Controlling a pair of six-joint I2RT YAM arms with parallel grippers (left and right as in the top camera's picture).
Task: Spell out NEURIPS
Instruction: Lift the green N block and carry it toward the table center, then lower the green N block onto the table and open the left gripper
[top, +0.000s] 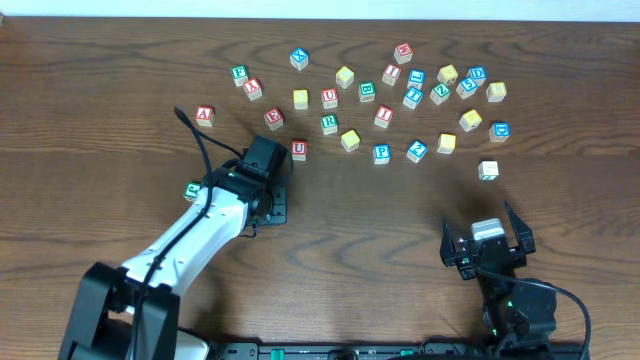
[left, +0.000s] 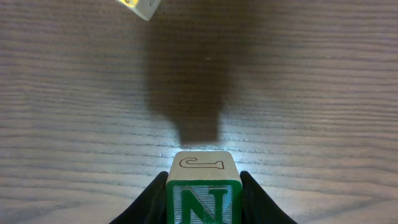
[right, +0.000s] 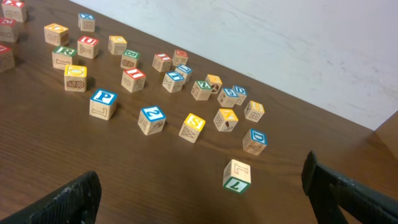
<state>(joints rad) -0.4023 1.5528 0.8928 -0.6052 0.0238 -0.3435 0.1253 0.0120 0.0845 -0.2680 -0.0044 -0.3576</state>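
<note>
Green N cube (left: 203, 190) fills the bottom edge of the left wrist view, closest to the lens. The left claw (left: 203, 179) is clamped on it, one dark finger on each side. A shadow falls on the bare desk (left: 74, 124) ahead, so we judge the cube is carried just off the wood, though we cannot be certain. The corner of another cube (left: 140, 6) pokes in at the top edge.

Overhead view. We cannot see the N from here because the wrist of the left arm (top: 190, 235) covers it, just beside a red U (top: 299, 150). Loose cubes lie scattered over the far half of the desk. Among them we pick out the red E (top: 273, 118), a second red U (top: 329, 97), the green R (top: 329, 123), the red I (top: 384, 115) and the blue P (top: 381, 153). No row of letters is laid anywhere. The right claw (top: 487, 237) sits near the front edge, fingers spread wide with nothing between them.

Right wrist view. The same spread fingers frame the scatter. The P and a yellow S (right: 193, 126) stand untouched, well ahead of the claw.

Progress, as we read it: the first letter is in hand and none is placed, so six remain to fetch.

Containers: none in view. The cubes sit straight on the desk.
</note>
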